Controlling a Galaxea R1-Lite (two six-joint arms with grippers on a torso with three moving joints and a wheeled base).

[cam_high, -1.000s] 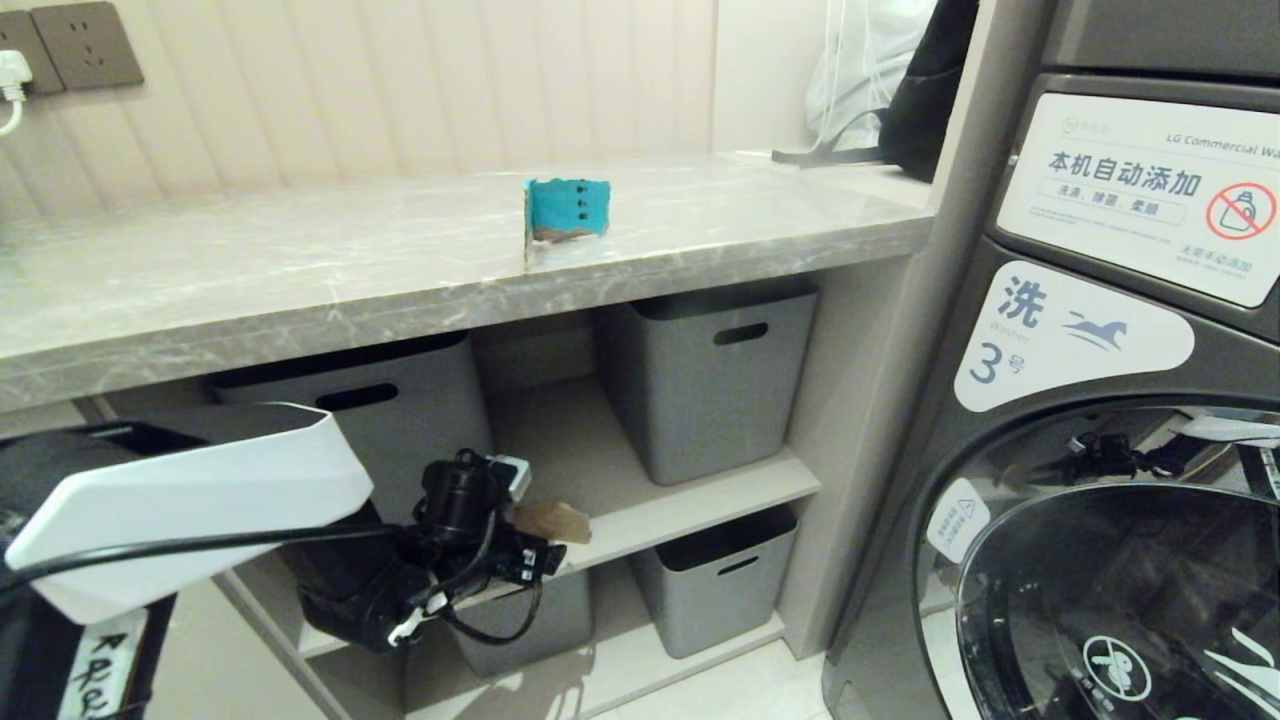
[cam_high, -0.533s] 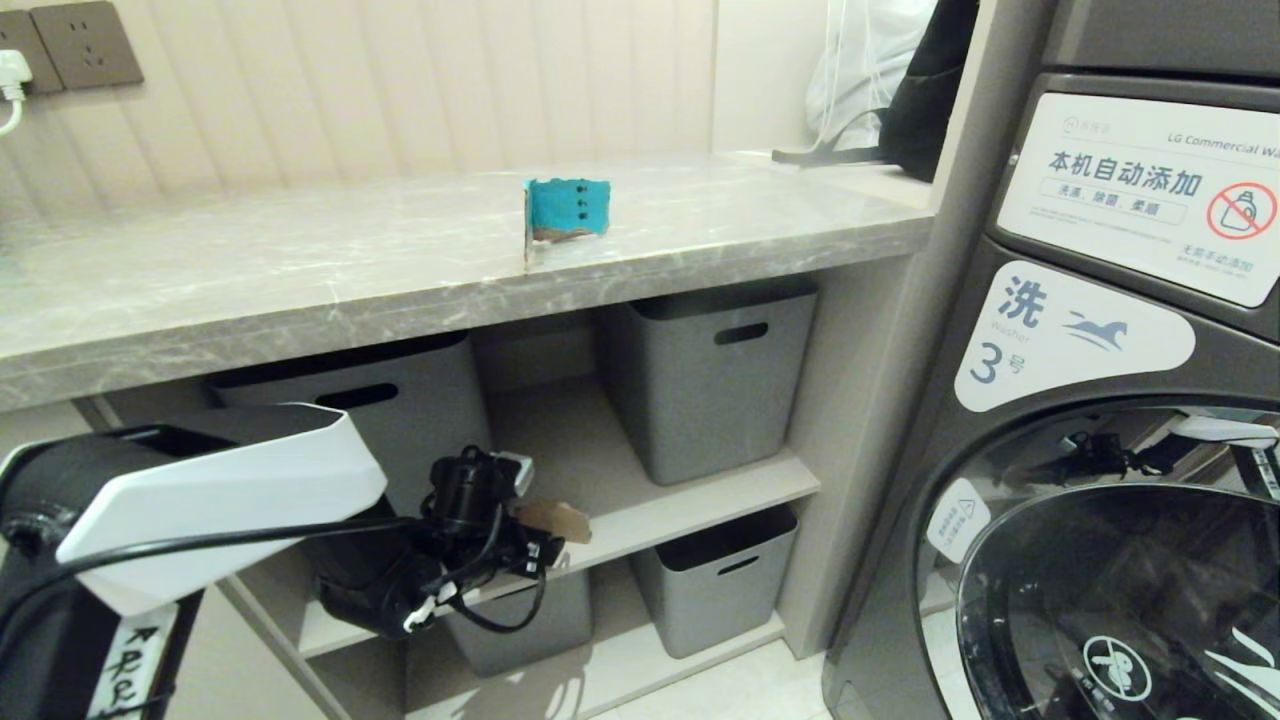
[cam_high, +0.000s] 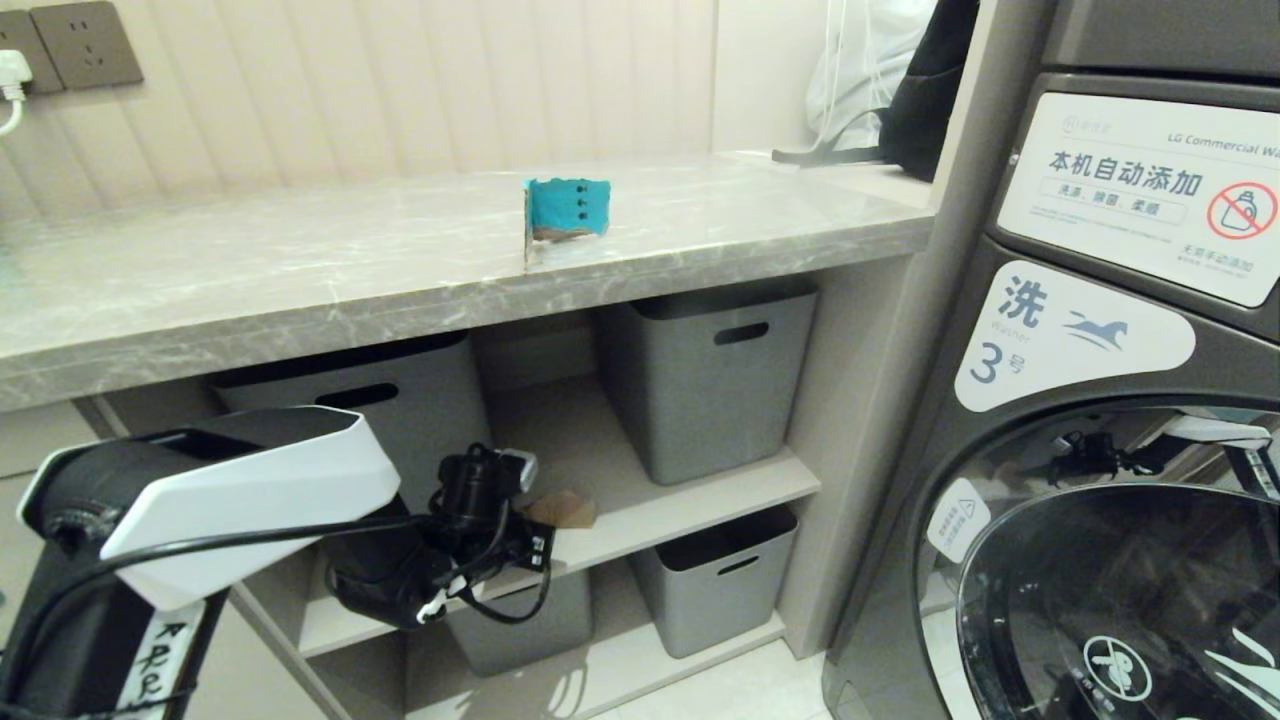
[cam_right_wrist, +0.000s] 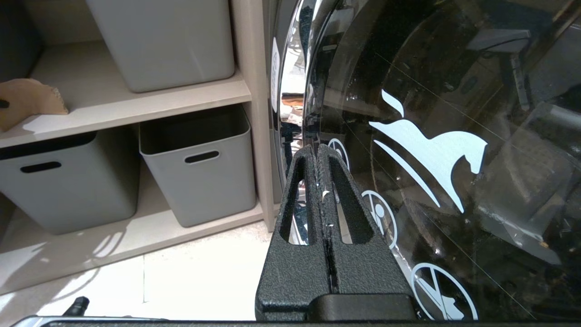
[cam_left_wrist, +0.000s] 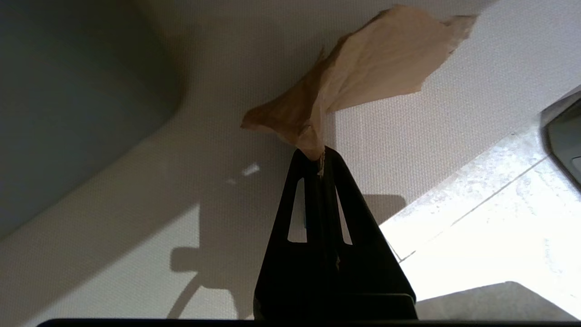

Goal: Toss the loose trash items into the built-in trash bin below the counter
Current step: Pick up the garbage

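- Now you see two scraps: one brown scrap (cam_left_wrist: pixel 363 77) pinched by the left gripper (cam_left_wrist: pixel 317 159), one teal scrap (cam_high: pixel 566 209) at upper centre on the counter (cam_high: pixel 300 270).
- Four grey baskets (cam_high: pixel 705 375); right gripper (cam_right_wrist: pixel 317 152) clenched, empty.

Left gripper (cam_high: pixel 548 520) mostly hidden behind its own wrist and cables in the head view, brown cardboard scrap (cam_high: pixel 562 509) only partly visible past it, washing machine (cam_high: pixel 1120 400) cut off by the right edge, dark bag (cam_high: pixel 925 90) on the counter (cam_high: pixel 300 270) cropped at top, built-in trash bin out of sight.
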